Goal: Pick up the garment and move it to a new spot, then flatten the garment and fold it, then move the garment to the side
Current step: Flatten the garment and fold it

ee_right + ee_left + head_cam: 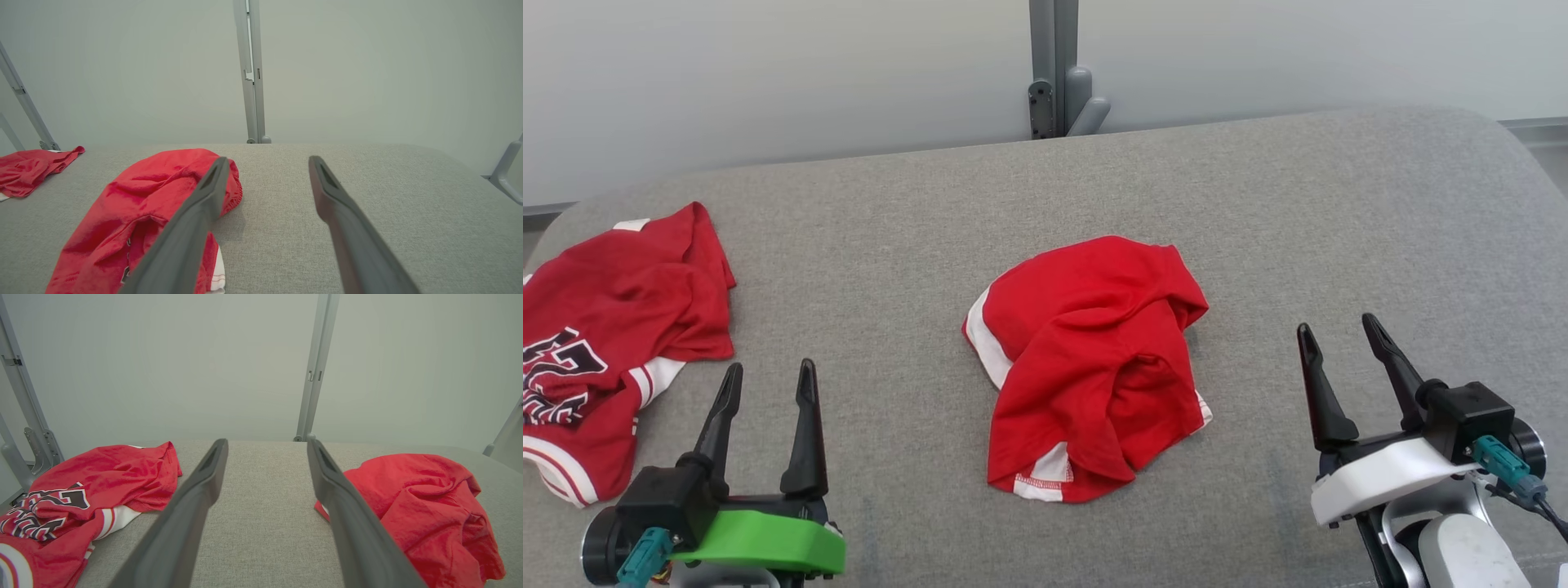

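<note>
A crumpled red garment with white trim lies in a heap at the middle of the grey padded surface. My left gripper is open at the lower left, apart from the heap, which sits to its right. At the lower right my right gripper is open too, with the heap to its left. Neither touches cloth. In the left wrist view the garment lies right of the open left gripper. In the right wrist view the garment lies left of the open right gripper, partly behind one finger.
A second red jersey with black-and-white lettering lies bunched at the surface's left edge, also seen as the jersey in the left wrist view. A grey metal post stands behind the far edge against a pale wall.
</note>
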You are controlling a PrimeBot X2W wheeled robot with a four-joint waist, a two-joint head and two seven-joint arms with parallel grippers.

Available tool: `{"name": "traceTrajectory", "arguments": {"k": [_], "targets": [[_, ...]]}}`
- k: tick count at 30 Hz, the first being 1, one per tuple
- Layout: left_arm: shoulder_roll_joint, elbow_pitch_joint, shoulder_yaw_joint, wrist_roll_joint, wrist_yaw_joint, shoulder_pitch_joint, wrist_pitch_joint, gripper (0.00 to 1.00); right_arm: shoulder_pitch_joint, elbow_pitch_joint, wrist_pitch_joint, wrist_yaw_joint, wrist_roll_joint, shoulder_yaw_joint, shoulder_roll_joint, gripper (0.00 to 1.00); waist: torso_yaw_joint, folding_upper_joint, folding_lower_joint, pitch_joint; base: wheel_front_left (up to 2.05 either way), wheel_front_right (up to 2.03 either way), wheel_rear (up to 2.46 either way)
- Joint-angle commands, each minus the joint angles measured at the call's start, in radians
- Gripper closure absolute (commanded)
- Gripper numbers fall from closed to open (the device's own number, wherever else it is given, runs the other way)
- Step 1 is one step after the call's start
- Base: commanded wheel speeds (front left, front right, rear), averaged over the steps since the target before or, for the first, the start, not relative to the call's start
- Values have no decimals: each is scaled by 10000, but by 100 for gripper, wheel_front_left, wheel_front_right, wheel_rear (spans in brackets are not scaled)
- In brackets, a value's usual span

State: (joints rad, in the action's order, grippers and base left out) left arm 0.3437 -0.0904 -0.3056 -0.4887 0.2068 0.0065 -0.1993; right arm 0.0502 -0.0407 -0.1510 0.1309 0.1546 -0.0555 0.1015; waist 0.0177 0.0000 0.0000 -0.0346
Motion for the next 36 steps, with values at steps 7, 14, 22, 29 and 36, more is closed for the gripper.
{"name": "traceTrajectory", "arguments": {"k": [7, 14, 22, 29, 36], "targets": [[-15, 80, -28, 31, -86, -467, -136, 0, 489, 118, 123, -1, -168, -885, 208, 0, -467, 0, 0, -380, 0, 0, 0], [-265, 266, -218, 134, -239, -1084, -263, 0, 1200, -195, 428, -3, -137, -3429, 678, 0, -1360, 0, 0, -971, 0, 0, 0], [-621, 631, -399, 181, -453, -1576, -450, 0, 1922, -1151, 799, -3, 79, -6065, 1437, 0, -2093, 0, 0, -1547, 0, 0, 0], [-955, 1059, -518, 232, -722, -2095, -588, 0, 2684, -2881, 1130, -3, 236, -7069, 1800, 0, -2483, 0, 0, -2089, 0, 0, 0], [-1153, 1362, -423, 301, -894, -2395, -639, 0, 3292, -4401, 1217, -11, 295, -7173, 1642, 58, -2535, 0, 0, -2384, 0, 0, 0]]}}
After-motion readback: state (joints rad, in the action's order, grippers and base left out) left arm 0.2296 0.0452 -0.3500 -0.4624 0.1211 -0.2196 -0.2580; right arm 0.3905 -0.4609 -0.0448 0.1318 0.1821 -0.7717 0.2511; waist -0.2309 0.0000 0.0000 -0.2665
